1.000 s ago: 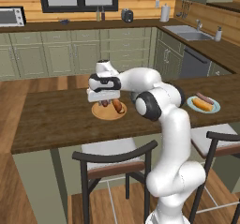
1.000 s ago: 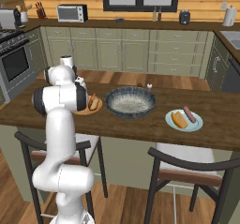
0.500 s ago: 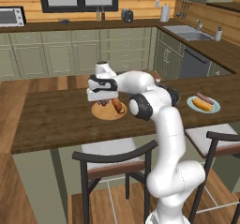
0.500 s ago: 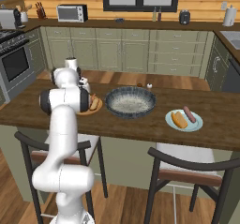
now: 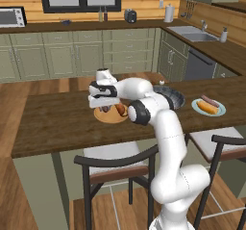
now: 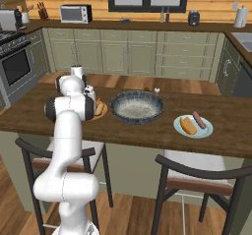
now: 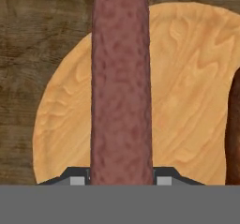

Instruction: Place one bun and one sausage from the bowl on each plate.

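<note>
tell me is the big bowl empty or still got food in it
Empty: in the right base view the bowl shows only its speckled inside, no bun or sausage.

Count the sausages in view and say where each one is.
2. One sausage is gripped in the claw over the wooden plate; the other lies on the blue-green plate beside a bun. The arm may hide more.

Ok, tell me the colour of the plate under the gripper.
Tan wood grain, light orange-brown plate; the hand view shows it best.
</note>
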### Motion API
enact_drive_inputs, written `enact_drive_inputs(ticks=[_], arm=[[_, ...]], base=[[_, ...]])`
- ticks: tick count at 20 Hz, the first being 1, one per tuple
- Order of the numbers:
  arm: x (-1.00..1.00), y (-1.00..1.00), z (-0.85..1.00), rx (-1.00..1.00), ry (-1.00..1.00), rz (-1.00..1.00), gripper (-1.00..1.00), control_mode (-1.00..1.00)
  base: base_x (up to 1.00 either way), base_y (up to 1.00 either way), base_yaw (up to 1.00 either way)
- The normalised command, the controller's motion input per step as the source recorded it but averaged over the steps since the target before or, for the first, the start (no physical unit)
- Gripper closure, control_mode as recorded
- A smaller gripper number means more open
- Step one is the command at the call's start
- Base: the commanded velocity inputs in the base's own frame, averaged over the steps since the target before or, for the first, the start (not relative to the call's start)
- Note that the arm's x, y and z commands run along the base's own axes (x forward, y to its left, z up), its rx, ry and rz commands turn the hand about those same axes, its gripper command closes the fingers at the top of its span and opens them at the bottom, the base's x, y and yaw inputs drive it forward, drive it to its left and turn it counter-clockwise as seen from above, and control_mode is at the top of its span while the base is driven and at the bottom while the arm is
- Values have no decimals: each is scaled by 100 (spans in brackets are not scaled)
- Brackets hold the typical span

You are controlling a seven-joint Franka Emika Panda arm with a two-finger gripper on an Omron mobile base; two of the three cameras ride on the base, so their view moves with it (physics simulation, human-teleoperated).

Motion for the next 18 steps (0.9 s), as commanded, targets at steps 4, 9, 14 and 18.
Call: enact_drive_inputs(ticks=[4,9,14,18], arm=[[0,0,-40,0,0,4,100,-100],[0,0,-14,0,0,2,-100,-100],[0,0,0,0,0,0,-100,-100],[-1,-6,0,0,0,0,-100,-100]], base=[[0,0,0],[0,0,0],[0,0,0],[0,0,0]])
